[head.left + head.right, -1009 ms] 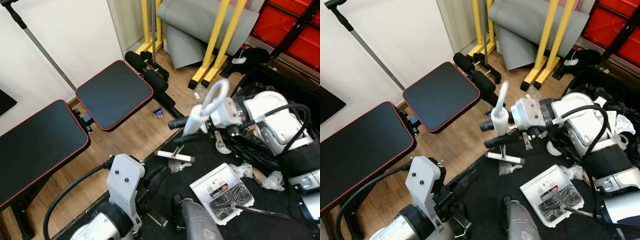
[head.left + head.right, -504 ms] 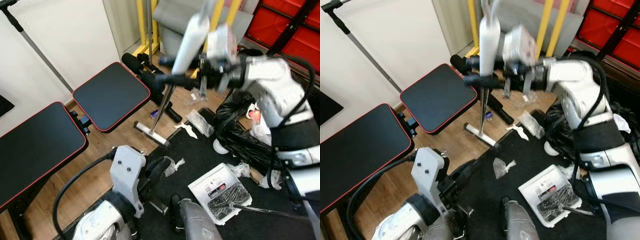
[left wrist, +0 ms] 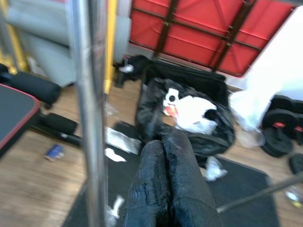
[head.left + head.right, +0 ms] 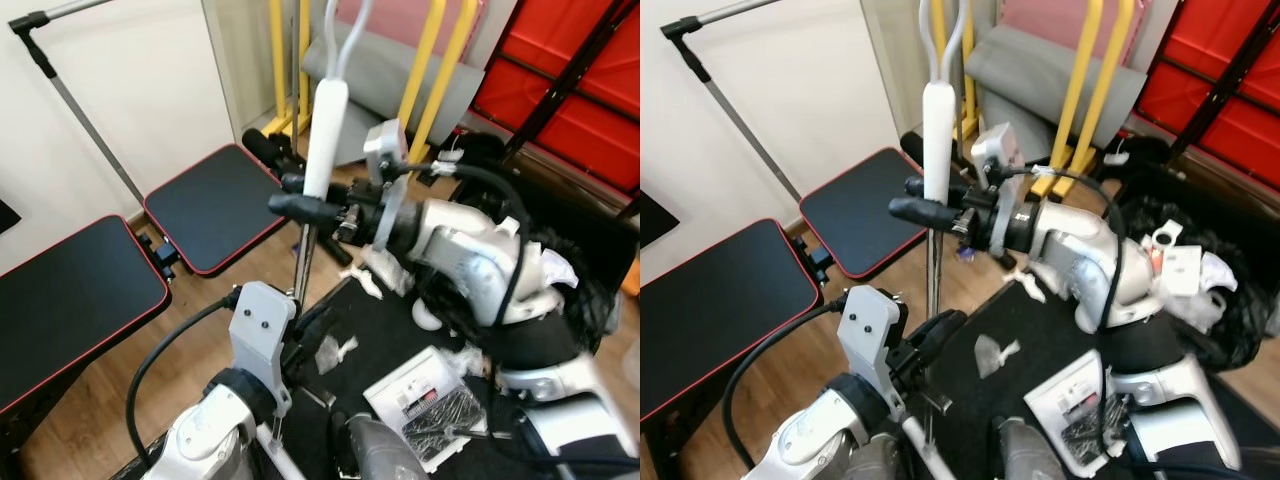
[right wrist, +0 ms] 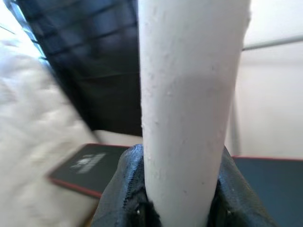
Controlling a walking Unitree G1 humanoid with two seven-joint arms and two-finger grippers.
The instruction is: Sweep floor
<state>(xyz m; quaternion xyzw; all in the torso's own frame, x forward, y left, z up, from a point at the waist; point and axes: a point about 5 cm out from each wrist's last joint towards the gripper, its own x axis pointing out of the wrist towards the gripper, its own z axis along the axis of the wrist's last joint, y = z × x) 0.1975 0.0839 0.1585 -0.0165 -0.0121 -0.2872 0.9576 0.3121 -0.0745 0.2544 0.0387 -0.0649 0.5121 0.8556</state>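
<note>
right hand carries broom upright, left idle

right hand (image 4: 300, 208) is clamped on the broom's white grip (image 4: 324, 135), holding the metal shaft (image 4: 304, 262) near vertical, likely to clear the bench pads (image 4: 213, 206). left hand (image 3: 165, 189) is pressed together, empty, just beside the shaft. paper scraps (image 4: 334, 350) lie on the black mat (image 4: 385, 320) and wood floor (image 4: 190, 320).
</note>
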